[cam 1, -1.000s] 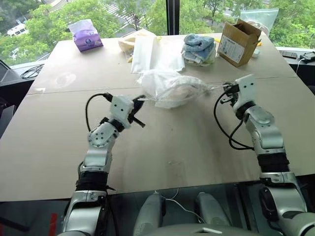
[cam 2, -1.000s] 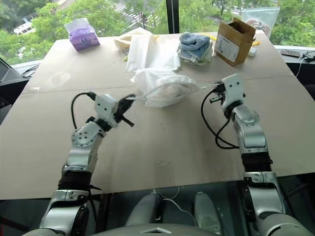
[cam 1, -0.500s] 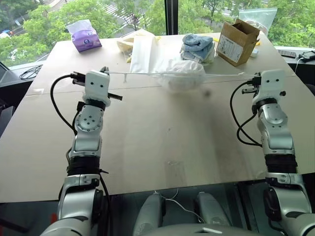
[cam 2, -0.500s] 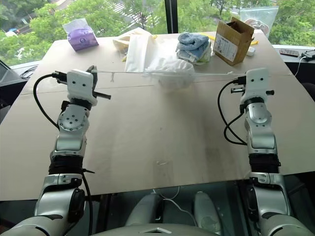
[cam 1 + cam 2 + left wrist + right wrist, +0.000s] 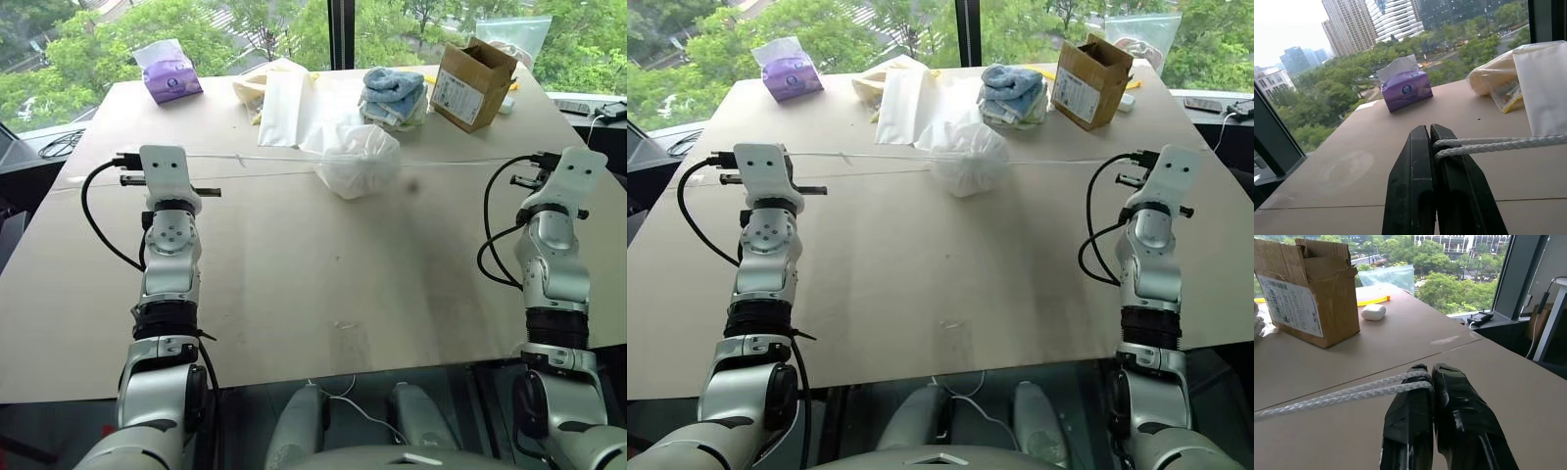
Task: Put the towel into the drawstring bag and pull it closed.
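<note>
White cord [image 5: 1498, 144] is running taut across the table [image 5: 313, 294] from one of my grippers to the other, and the drawstring bag [image 5: 358, 162] is sitting bunched up in the middle of that line, mouth cinched tight. I'm seeing the towel as a pale lump through the thin fabric, so it's sitting inside the bag, though I can't make out its ribbing.

I'm holding the left gripper [image 5: 1431, 134] out over the left side of the table, fingers pinched together on a doubled loop of the cord. The right gripper [image 5: 1429, 374] is doing the same thing on the right side, fingers clamped on its own cord loop [image 5: 1352, 394]. Both arms are spread wide, well apart from the bag.

Behind the bag, a flat white cloth bag [image 5: 294, 103] and a cream-yellow one [image 5: 250, 88] are lying near the far edge, just beside a stack of blue and grey towels [image 5: 395, 96]. A cardboard box [image 5: 475, 83] is standing to the right of that stack, and a purple tissue pack [image 5: 171, 73] is sitting at the far left corner.
</note>
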`<state>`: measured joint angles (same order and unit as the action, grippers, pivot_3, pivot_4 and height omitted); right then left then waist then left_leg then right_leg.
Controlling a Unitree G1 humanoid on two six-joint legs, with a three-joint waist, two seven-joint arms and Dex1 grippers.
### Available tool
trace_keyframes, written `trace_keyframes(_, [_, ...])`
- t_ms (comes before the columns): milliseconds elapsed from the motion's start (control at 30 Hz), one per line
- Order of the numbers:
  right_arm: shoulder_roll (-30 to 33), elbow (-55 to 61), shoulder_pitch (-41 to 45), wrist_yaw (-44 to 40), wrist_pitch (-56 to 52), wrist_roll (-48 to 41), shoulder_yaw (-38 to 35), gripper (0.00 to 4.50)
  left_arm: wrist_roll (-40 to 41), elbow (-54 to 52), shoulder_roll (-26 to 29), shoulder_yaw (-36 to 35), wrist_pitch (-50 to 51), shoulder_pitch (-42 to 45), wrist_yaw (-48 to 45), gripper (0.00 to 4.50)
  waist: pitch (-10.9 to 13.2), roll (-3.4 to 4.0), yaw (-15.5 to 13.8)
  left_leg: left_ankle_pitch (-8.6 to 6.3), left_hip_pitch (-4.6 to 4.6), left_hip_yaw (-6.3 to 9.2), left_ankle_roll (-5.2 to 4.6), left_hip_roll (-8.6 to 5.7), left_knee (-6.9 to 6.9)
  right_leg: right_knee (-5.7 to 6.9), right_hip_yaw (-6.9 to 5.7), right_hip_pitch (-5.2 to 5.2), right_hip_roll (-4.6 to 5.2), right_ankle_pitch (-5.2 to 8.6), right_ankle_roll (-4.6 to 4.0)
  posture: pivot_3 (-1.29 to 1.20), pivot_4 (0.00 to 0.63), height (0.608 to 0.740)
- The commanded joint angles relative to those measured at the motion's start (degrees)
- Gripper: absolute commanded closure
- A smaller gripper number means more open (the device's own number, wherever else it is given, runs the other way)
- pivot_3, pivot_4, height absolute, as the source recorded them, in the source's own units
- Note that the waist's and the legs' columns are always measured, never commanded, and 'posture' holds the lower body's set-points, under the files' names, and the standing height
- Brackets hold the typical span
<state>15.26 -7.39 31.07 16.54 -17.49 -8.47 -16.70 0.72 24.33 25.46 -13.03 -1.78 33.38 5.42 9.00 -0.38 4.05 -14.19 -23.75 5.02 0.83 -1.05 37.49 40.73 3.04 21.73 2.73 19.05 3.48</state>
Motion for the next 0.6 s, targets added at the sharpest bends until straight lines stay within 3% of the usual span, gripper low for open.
trace_keyframes(33, [3.6, 3.8, -0.7, 1.5, 4.2, -0.5, -7.7, 4.5, 2.9, -0.8, 2.4, -6.9, -0.7, -0.8, 2.1, 4.48, 0.0, 0.0, 0.0, 0.0, 0.0, 0.0, 0.0, 0.0, 0.0, 0.0, 0.0, 0.0, 0.0, 0.0, 0.0, 0.0, 0.15, 0.74])
trace_keyframes(133, [7.4, 7.7, -2.3, -1.1, 10.5, 3.2, -5.5, 4.5, 2.1, -3.8, 4.6, -7.3, -4.7, -2.0, 2.4, 4.48, 0.0, 0.0, -0.1, 0.0, -0.06, 0.0, 0.0, -0.01, 0.0, -0.01, -0.01, 0.02, 0.02, 0.0, 0.0, 0.0, 0.15, 0.74])
trace_keyframes(300, [9.0, 10.2, -5.7, -5.3, 11.6, 3.4, -3.7, 4.5, 4.5, -6.7, 5.9, -7.3, -6.7, -4.0, -0.7, 4.48, -0.1, -0.11, -0.1, 0.0, 0.0, 0.02, 0.0, -0.01, 0.0, -0.01, -0.02, 0.0, 0.01, 0.0, 0.0, 0.0, 0.15, 0.74])
trace_keyframes(433, [9.0, 11.0, -9.5, -18.0, 6.3, -1.0, 3.0, 4.5, 7.9, -9.1, 4.7, -3.3, -3.3, -7.8, -9.9, 4.48, -0.1, -0.09, 0.0, 0.0, 0.08, -0.09, -0.01, 0.01, -0.01, -0.01, 0.08, -0.06, 0.0, 0.0, 0.0, 0.0, 0.15, 0.74])
trace_keyframes(533, [10.4, 14.1, -13.4, -27.8, 2.2, -3.8, 7.5, 3.5, 10.8, -11.4, 3.7, 0.4, -0.3, -12.1, -19.0, 4.5, -0.1, -0.09, -0.1, 0.0, 0.05, -0.06, -0.02, 0.02, -0.01, 0.0, 0.06, -0.03, -0.02, 0.0, 0.0, 0.0, 0.15, 0.74])
trace_keyframes(600, [12.5, 16.9, -16.9, -35.0, -2.2, -7.3, 9.6, 2.55, 14.3, -13.9, 3.2, 2.2, 1.3, -15.9, -26.3, 3.92, -0.1, -0.08, -0.2, -0.01, 0.03, -0.03, -0.02, 0.02, 0.0, -0.02, 0.03, -0.04, -0.01, 0.0, 0.0, 0.0, 0.15, 0.74])
